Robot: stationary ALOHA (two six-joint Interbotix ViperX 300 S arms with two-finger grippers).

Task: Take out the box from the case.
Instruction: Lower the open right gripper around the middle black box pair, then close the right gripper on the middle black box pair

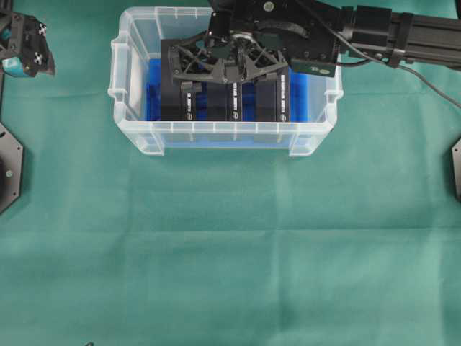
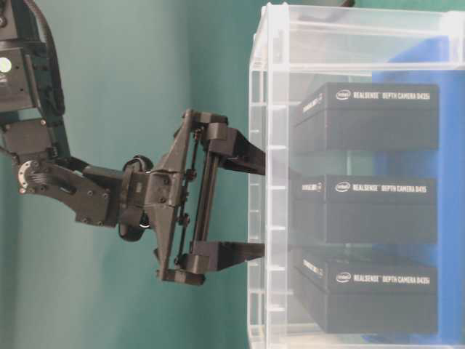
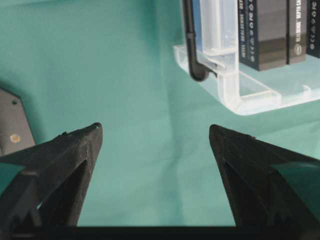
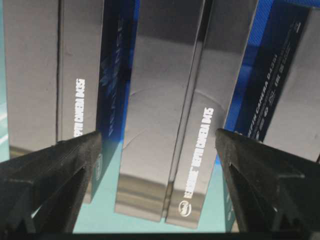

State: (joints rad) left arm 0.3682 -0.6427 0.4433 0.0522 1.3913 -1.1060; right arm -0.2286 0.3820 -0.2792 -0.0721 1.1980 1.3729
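The middle box (image 4: 165,125) stands between two others in the case (image 1: 137,133), midway along its length. The right gripper (image 4: 157,150), jaws wide apart, straddles it; lower squarely before closing. The left gripper (image 3: 156,135) hangs open outside the case.

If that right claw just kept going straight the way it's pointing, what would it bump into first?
Most likely the middle box of three black boxes standing in the case. The right gripper is open and points down into it, its fingers either side of that box. How close it is, I can't tell.
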